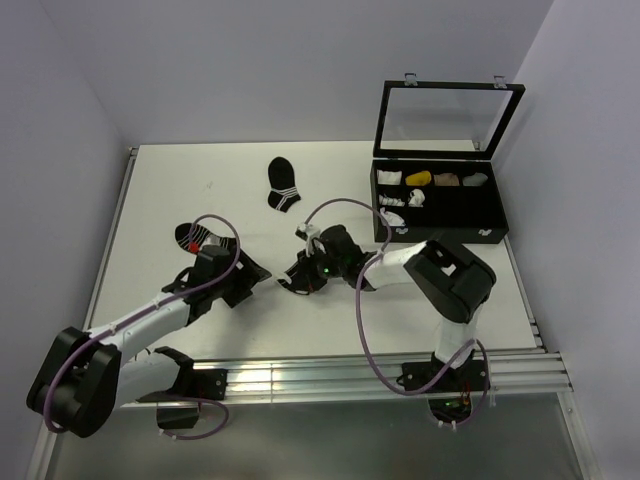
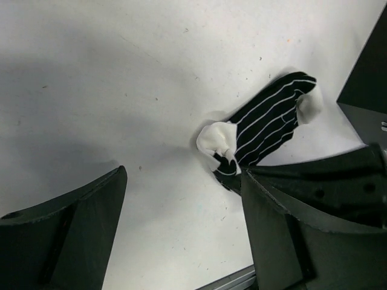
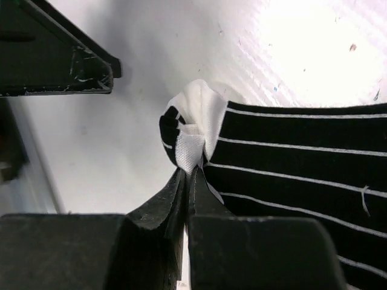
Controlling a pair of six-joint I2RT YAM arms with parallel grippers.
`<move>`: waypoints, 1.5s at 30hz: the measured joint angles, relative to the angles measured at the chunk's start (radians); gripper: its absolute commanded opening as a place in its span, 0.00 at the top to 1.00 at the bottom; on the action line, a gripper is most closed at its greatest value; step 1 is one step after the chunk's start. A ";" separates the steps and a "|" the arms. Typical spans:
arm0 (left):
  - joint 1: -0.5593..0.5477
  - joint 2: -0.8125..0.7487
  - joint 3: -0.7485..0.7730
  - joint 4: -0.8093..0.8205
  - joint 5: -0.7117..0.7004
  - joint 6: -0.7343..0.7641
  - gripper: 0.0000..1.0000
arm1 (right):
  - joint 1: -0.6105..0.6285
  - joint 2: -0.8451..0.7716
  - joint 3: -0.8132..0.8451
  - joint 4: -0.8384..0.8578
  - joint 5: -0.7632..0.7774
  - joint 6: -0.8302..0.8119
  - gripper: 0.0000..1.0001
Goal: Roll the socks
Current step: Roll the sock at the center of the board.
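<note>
Right gripper [image 3: 187,175] is pinched shut on the white end of the black ankle sock with thin white stripes [image 3: 290,175]. The sock lies on the smooth white table [image 1: 180,190] between the two arms, and the left gripper [image 2: 181,181] stands wide and empty just beside it. The sock looks like light, limp knit that will bunch and spring unrolled if released, so grab at the white end edge and pin the fold. The table looks slick enough for fabric to slide, and the open black compartment box with clear lid [image 1: 440,200] crowds the right side.
</note>
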 measured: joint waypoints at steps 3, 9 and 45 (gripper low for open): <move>0.000 -0.022 -0.037 0.060 0.001 0.000 0.20 | -0.064 0.043 -0.008 0.061 -0.140 0.091 1.00; -0.022 0.020 -0.042 0.155 0.005 0.016 0.23 | -0.128 0.134 0.007 0.143 -0.309 0.233 1.00; -0.109 0.331 0.052 0.330 0.040 0.034 0.99 | -0.189 0.181 0.021 0.153 -0.363 0.402 0.91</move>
